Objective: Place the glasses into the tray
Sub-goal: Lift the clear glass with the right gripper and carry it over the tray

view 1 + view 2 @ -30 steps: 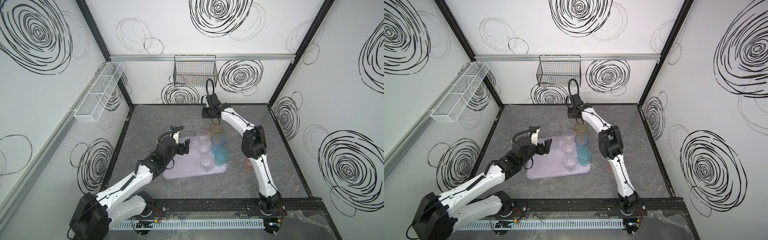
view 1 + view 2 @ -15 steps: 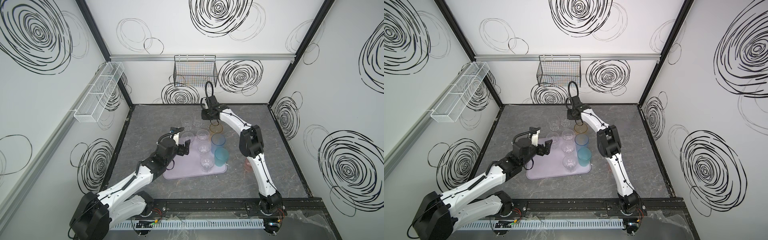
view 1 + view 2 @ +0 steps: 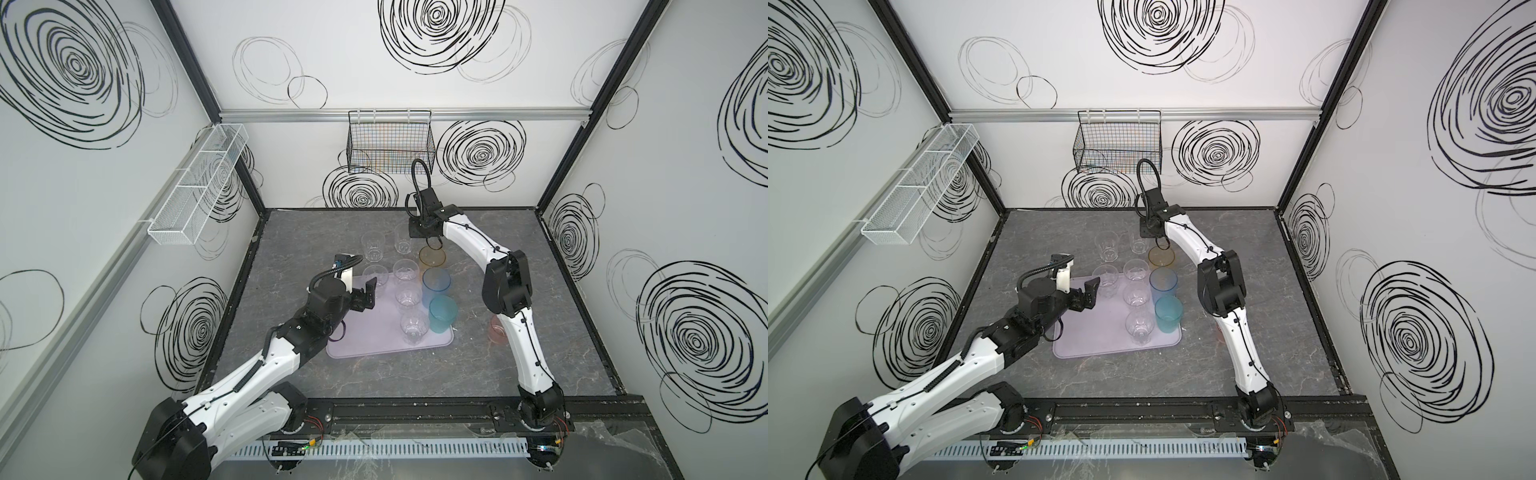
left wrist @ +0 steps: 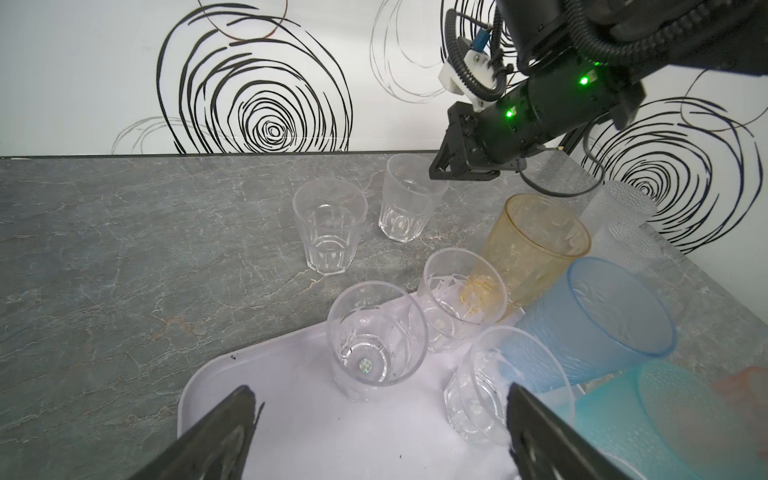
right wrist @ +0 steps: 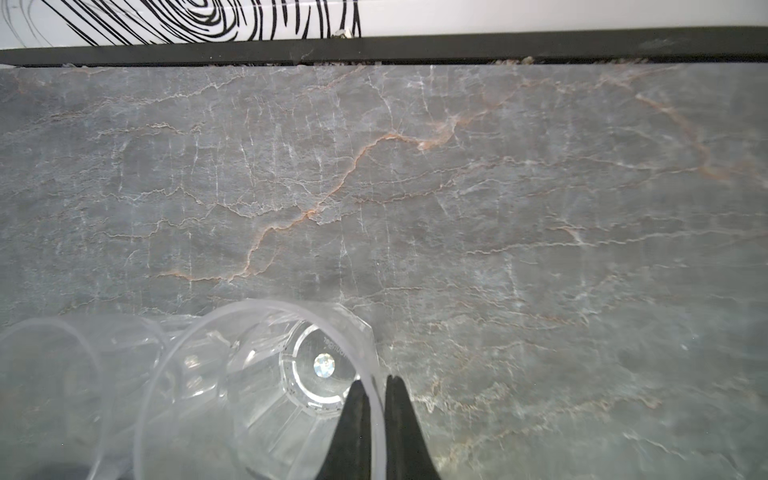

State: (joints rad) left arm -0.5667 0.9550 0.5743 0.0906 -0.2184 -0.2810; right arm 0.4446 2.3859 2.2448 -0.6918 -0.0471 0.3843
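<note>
Now the right gripper [image 5: 374,380] has closed on a clear glass [image 5: 257,374] rim, the left gripper [image 4: 380,390] still wide.

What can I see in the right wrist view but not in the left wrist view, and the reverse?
Only the right wrist view shows close up the right gripper shut on the rim of a clear glass. Only the left wrist view shows the tray, the amber glass, the blue glass, the teal glass and the open left gripper. Both show that clear glass, its clear neighbour and the grey table.
</note>
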